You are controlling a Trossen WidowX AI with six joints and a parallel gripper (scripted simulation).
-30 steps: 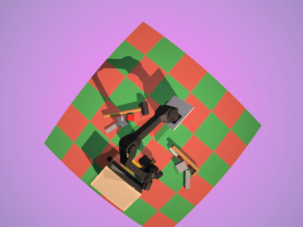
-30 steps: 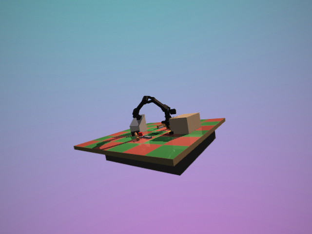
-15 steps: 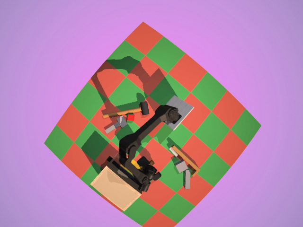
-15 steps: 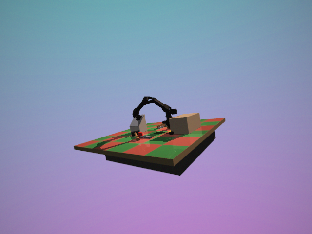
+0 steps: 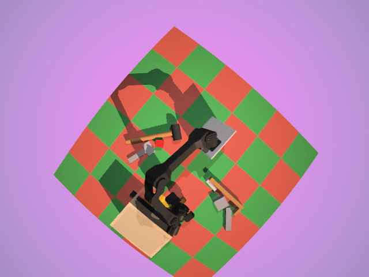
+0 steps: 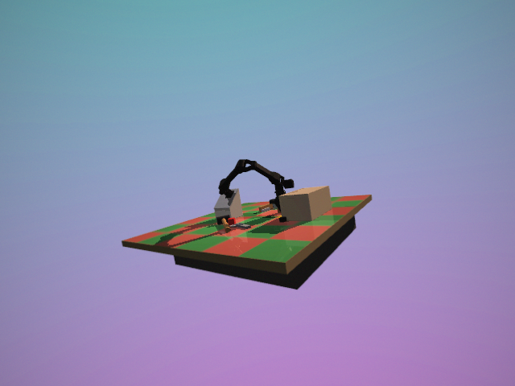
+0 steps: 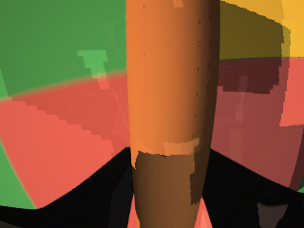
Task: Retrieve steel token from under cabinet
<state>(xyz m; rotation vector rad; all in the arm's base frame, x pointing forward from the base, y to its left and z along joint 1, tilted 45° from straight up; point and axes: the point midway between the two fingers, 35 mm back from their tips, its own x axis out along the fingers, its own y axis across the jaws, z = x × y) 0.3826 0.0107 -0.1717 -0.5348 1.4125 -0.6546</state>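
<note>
The cabinet (image 5: 141,229) (image 6: 297,207) is a tan box, with its dark front side facing the arm. A yellow patch (image 5: 164,201) (image 7: 258,28), seemingly the marked area, lies before it, partly hidden by the arm. My gripper (image 5: 181,208) (image 6: 274,203) (image 7: 165,155) is shut on a wooden handle (image 7: 171,95), low in front of the cabinet. The handle runs up the middle of the wrist view; its far end is out of that view. I cannot make out the steel token; a small pale patch (image 5: 154,215) shows by the dark front.
A black-headed mallet (image 5: 176,131), a red cube (image 5: 159,143) and grey pieces (image 5: 147,148) lie left of the arm. A wooden bar (image 5: 226,193) and grey blocks (image 5: 221,202) lie to the right. A small black block (image 5: 133,194) (image 6: 282,219) is at the cabinet's left front.
</note>
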